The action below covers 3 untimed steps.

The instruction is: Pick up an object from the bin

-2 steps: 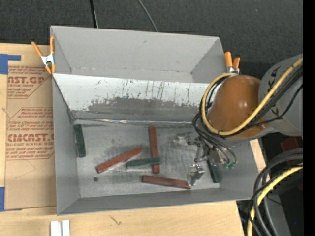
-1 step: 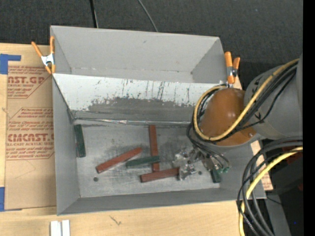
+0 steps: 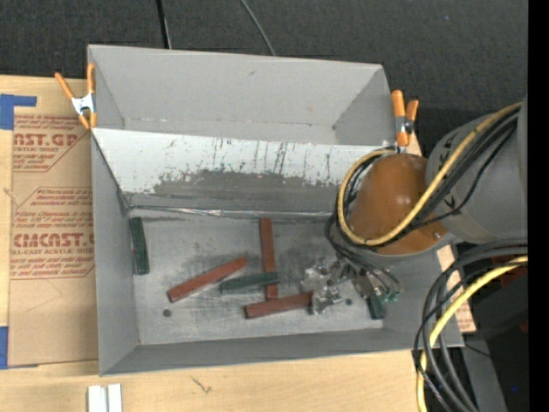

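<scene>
1. Arm comes in from the right. Orange wrist cover (image 3: 390, 204) hangs over the right side of the bin (image 3: 240, 93), with the gripper (image 3: 328, 288) angled down-left, low over the floor.
2. Gripper sits at the right end of a red-brown bar (image 3: 274, 307) near the front wall.
3. I cannot tell whether the gripper is open or closed.
4. Dark green piece (image 3: 377, 303) lies just right of it.

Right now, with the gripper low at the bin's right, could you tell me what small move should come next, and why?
I would probably ease the gripper slightly toward the view's left, over the right end of the reddish-brown stick lying nearest it. The gripper sits beside that end rather than over it, and a dark green stick lies close beside it, so a short shift seems safest.
</scene>
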Motion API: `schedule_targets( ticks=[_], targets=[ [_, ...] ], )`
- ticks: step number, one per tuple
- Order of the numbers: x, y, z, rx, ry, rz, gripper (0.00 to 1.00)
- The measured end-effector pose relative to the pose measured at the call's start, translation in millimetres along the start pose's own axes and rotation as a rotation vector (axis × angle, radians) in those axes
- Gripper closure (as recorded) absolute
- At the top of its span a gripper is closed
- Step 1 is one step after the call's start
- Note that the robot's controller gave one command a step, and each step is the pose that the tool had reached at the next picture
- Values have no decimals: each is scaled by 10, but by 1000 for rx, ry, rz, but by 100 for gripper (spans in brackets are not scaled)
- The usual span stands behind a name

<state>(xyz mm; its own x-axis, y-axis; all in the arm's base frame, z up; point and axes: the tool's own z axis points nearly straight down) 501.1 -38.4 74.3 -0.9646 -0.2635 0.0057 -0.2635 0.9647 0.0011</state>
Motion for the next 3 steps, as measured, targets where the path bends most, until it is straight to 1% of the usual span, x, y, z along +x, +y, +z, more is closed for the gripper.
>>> schedule_targets(
  ticks=[1, 2, 3],
  targets=[
    [-18, -158, -1154, 1, -7, 47, 100],
    [-18, -158, -1154, 1, -7, 47, 100],
    [-201, -170, -842, 6, -14, -171, 100]
  ],
)
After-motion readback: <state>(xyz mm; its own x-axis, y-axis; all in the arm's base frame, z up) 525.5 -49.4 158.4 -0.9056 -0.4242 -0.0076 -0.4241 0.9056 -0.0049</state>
